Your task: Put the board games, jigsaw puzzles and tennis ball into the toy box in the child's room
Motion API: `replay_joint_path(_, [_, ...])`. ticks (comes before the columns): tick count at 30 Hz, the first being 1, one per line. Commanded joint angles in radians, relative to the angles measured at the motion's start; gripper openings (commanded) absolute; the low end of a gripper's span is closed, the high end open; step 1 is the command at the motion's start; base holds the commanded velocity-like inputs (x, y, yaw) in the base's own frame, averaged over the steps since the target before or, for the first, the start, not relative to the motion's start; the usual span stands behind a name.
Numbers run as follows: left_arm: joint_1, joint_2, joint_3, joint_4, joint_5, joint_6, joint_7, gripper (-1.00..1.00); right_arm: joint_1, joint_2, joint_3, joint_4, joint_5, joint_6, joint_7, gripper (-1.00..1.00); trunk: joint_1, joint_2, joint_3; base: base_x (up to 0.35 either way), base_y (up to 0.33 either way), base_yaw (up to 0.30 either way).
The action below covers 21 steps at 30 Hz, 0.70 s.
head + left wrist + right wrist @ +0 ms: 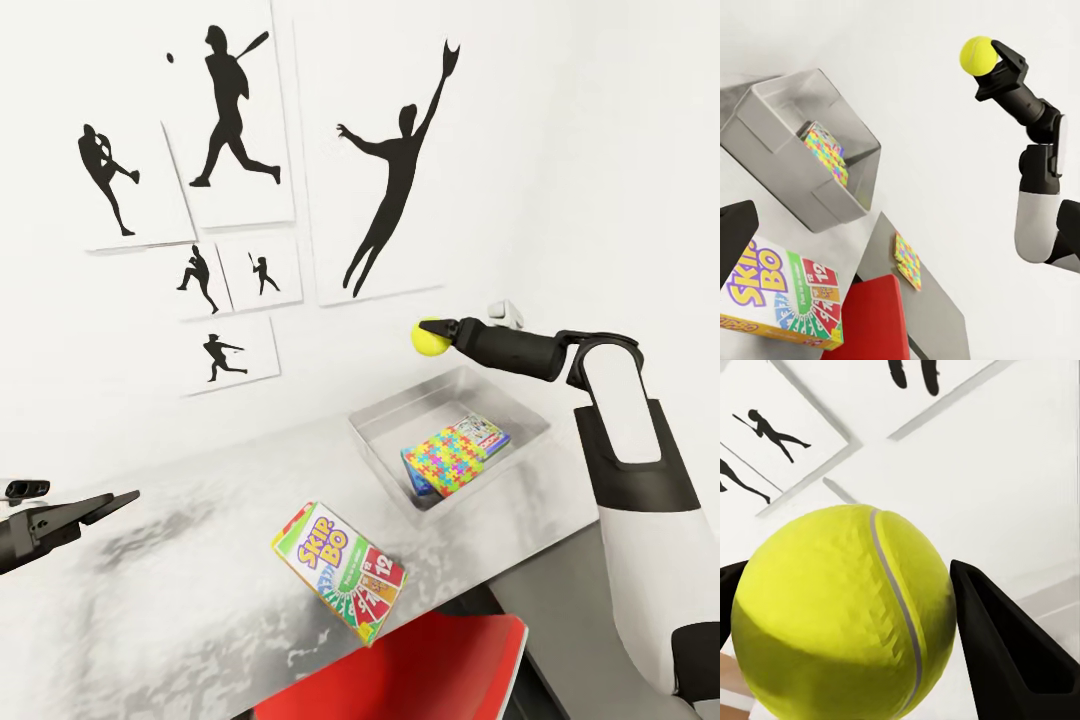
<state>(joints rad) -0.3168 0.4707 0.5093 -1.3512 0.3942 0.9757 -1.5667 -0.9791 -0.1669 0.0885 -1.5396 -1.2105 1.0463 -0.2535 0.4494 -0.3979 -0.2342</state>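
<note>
The right gripper (432,336) has its jaws clamped on the tennis ball (430,338), one black finger (1009,649) pressed to each side of it, held in the air in front of the white wall, above the far end of the toy box (520,432). In the head view the ball sits at about twelve o'clock from the box. A jigsaw puzzle (450,455) and a blue board game (485,435) lie inside the box. Toward seven o'clock from the box, the Skip-Bo game (338,572) rests on the pale table (180,600), close to its near edge, above the red chair (420,670). In the left wrist view a second jigsaw puzzle (907,259) lies on the dark lower wing (937,315). The right arm (620,440) rises from the lower right, bends at the elbow and reaches level toward nine o'clock. The left gripper (95,505) hovers low at the table's left end; whether its jaws are parted cannot be told.
</note>
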Motion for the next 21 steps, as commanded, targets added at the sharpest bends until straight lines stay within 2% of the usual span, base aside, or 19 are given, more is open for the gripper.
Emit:
replay_joint_path(1, [-0.001, 0.000, 0.000, 0.000, -0.001, 0.011, -0.004, 1.00, -0.003, 0.000, 0.001, 0.014, -0.011, 0.001, -0.014, -1.00, 0.001, -0.002, -0.002, 0.000, 0.000, 0.000])
replay_joint_path(4, [-0.001, 0.000, 0.000, 0.000, 0.000, 0.011, -0.004, 1.00, -0.015, 0.003, -0.001, 0.095, -0.006, 0.001, -0.035, -1.00, 0.001, -0.002, -0.002, 0.000, 0.000, 0.000])
replay_joint_path(6, [-0.001, 0.000, 0.000, 0.000, 0.000, 0.011, -0.004, 1.00, -0.034, 0.009, -0.002, 0.160, -0.004, 0.001, -0.075, -1.00, 0.001, -0.002, -0.002, 0.000, 0.000, 0.000])
replay_joint_path(9, [-0.001, 0.000, 0.000, 0.000, 0.000, 0.011, -0.004, 1.00, -0.091, 0.015, 0.001, 0.266, -0.003, 0.001, -0.170, -1.00, 0.001, -0.002, -0.002, 0.000, 0.000, 0.000])
replay_joint_path(11, [-0.001, 0.000, 0.000, 0.000, 0.000, 0.011, -0.004, 1.00, -0.129, 0.023, 0.018, 0.330, -0.003, 0.001, -0.227, -1.00, 0.001, -0.002, -0.002, 0.000, 0.000, 0.000])
replay_joint_path(14, [-0.001, 0.000, 0.000, 0.000, 0.000, 0.011, -0.004, 1.00, -0.197, 0.054, 0.069, 0.448, -0.002, 0.001, -0.313, -1.00, 0.001, -0.002, -0.002, 0.000, 0.000, 0.000])
replay_joint_path(16, [-0.001, 0.000, 0.000, 0.000, 0.000, 0.011, -0.004, 1.00, -0.243, 0.086, 0.109, 0.539, -0.003, 0.001, -0.376, -1.00, 0.001, -0.002, -0.002, 0.000, 0.000, 0.000])
replay_joint_path(21, [-0.001, 0.000, 0.000, 0.000, -0.001, 0.011, -0.004, 1.00, -0.274, 0.111, 0.144, 0.609, -0.013, 0.001, -0.424, -1.00, 0.001, -0.002, -0.002, 0.000, 0.000, 0.000])
